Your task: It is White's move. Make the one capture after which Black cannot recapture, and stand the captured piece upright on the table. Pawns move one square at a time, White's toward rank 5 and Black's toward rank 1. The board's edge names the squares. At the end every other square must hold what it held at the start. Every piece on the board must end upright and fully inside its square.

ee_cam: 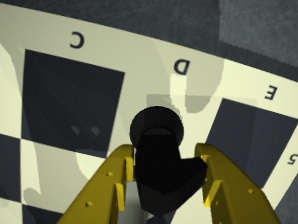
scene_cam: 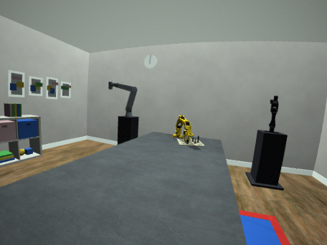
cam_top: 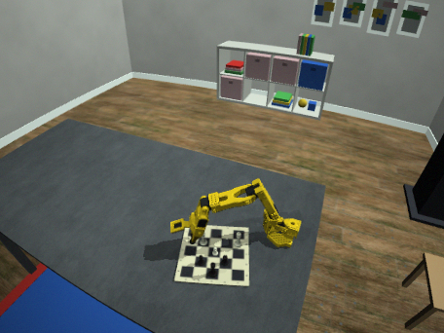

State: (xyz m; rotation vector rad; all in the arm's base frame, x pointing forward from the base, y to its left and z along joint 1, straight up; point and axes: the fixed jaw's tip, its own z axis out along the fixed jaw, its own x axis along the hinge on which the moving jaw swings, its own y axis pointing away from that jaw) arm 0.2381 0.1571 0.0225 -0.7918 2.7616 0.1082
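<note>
The board (cam_top: pixel 195 281) (scene_cam: pixel 199 145) (ee_cam: pixel 125 47) lies flat, letters C, D, E and a 5 showing in the wrist view. A black piece with a jutting head, like a knight (ee_cam: pixel 159 165), stands on the light square of file D in the edge row. My gripper (cam_top: pixel 194 239) (ee_cam: pixel 164 151) is open a little, one finger on each side of the knight's head; the right finger looks very close to it. Part of a pale piece (ee_cam: pixel 132 206) shows beneath the knight's head. White pieces (cam_top: pixel 203 240) (cam_top: pixel 238 239) (cam_top: pixel 215 251) and black pieces (cam_top: pixel 201 261) (cam_top: pixel 224 260) (cam_top: pixel 212 270) stand on the board.
The arm's base (cam_top: pixel 281 231) stands beside the board, and the arm arches over its far side. The dark table top (cam_top: pixel 122 185) (scene_cam: pixel 143 186) surrounds the board. A shelf (cam_top: pixel 273 80), two other robots on black pedestals (scene_cam: pixel 128 130) (scene_cam: pixel 269 157) and a stool (cam_top: pixel 435 277) are away from the table.
</note>
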